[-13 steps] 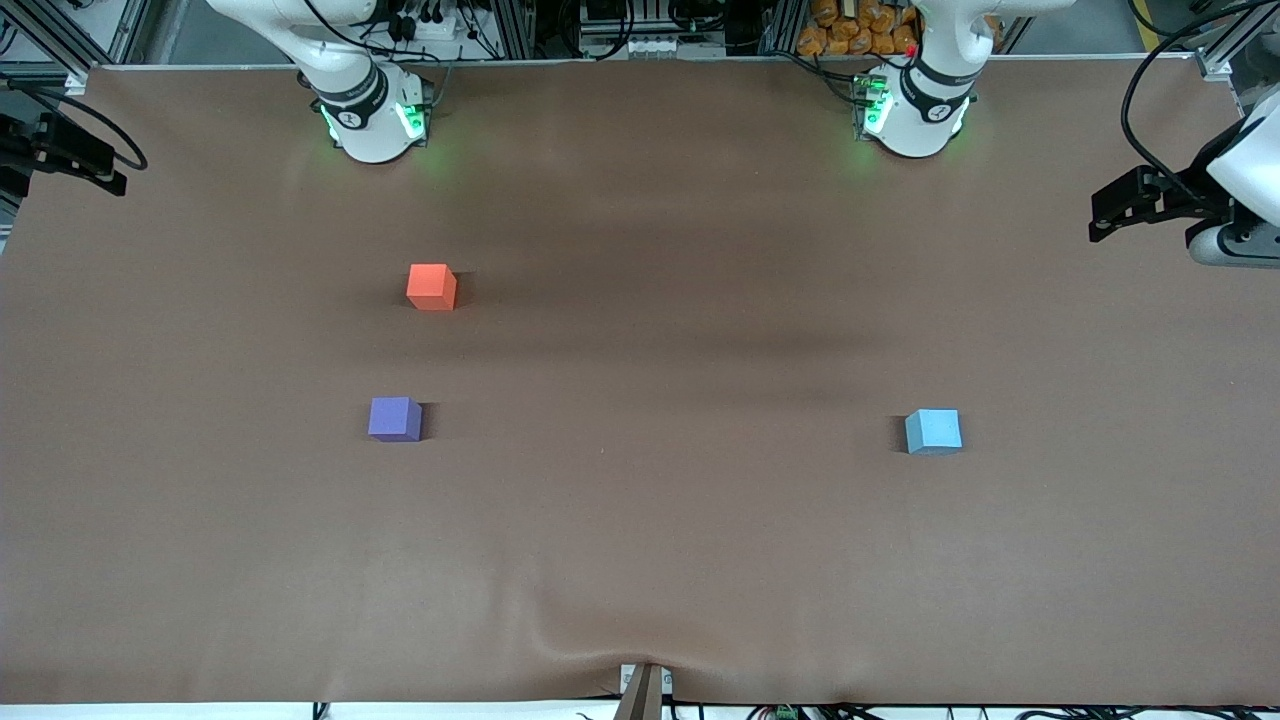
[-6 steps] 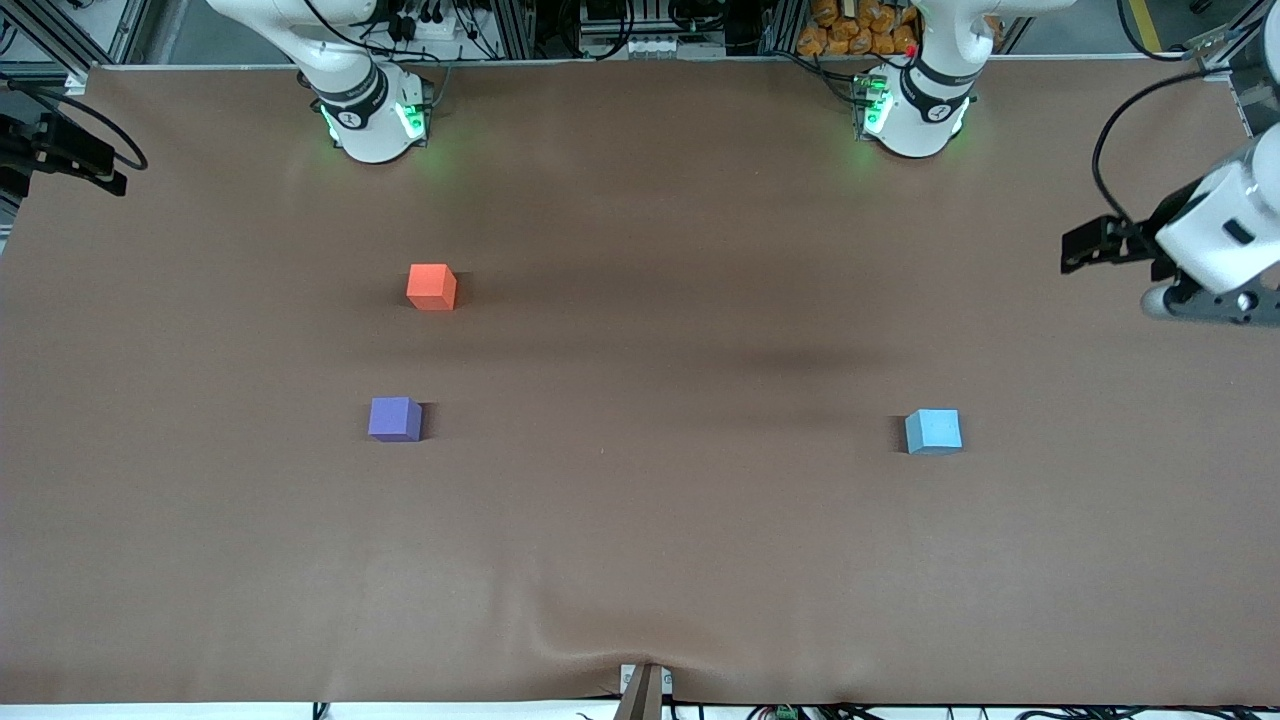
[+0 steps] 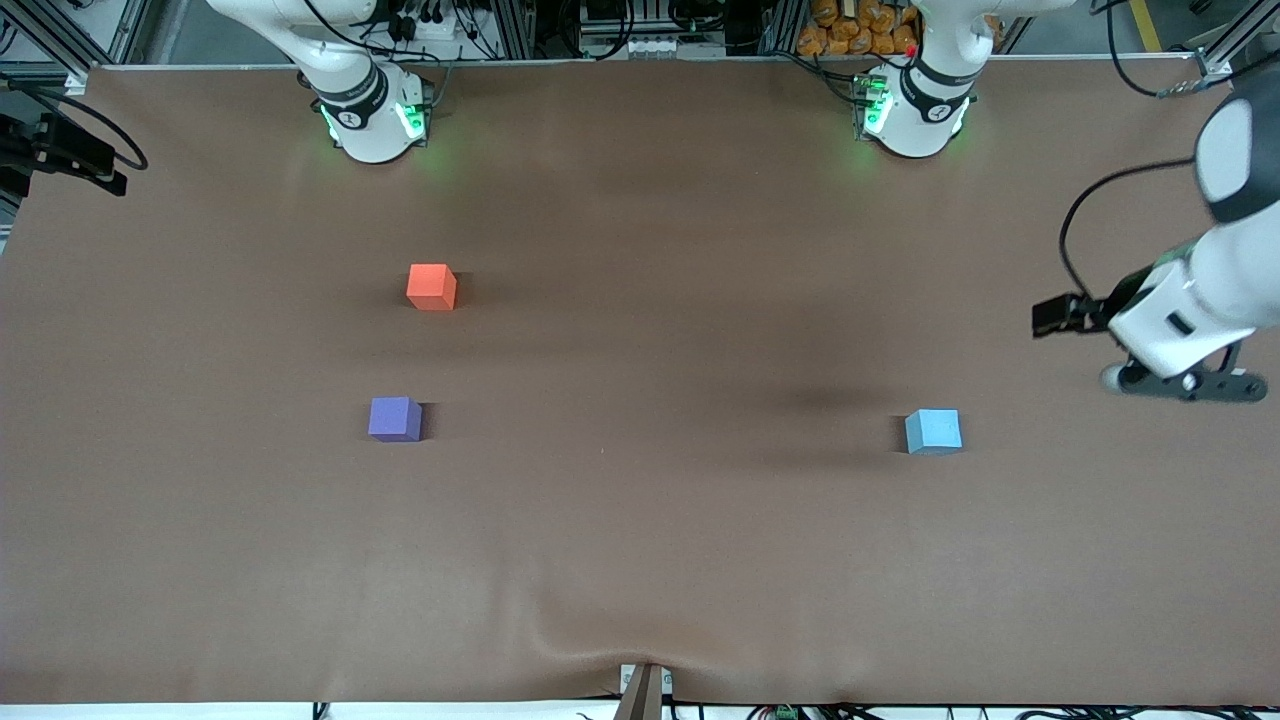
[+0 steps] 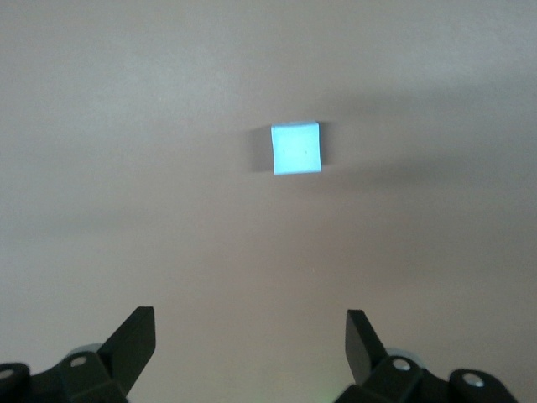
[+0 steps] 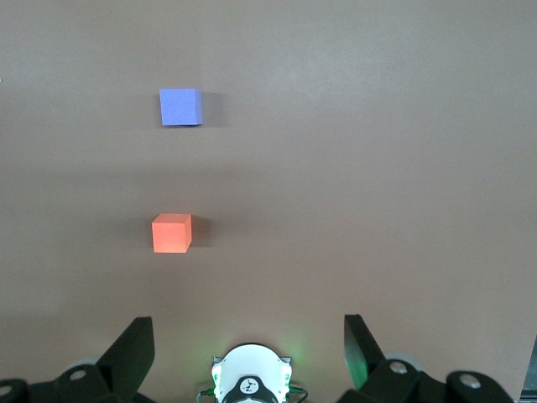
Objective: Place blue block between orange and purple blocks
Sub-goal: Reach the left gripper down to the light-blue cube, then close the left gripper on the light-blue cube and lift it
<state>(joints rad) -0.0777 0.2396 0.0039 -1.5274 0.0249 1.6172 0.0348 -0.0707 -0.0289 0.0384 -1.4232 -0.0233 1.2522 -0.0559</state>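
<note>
The blue block is a light sky-blue cube on the brown table, toward the left arm's end. The orange block and the purple block sit toward the right arm's end, the purple one nearer the front camera, with a gap between them. My left gripper hangs high over the table beside the blue block; it is open and empty, with the blue block ahead of it. My right gripper is open and empty, high over its own base, and waits; it sees the orange block and the purple block.
The right arm's base and the left arm's base stand at the table's back edge. A black device sticks in at the right arm's end. The brown cloth has a wrinkle at the front edge.
My left arm has swung down over the left arm's end of the table, closer to the blue block. The blocks and the right arm have not moved.
</note>
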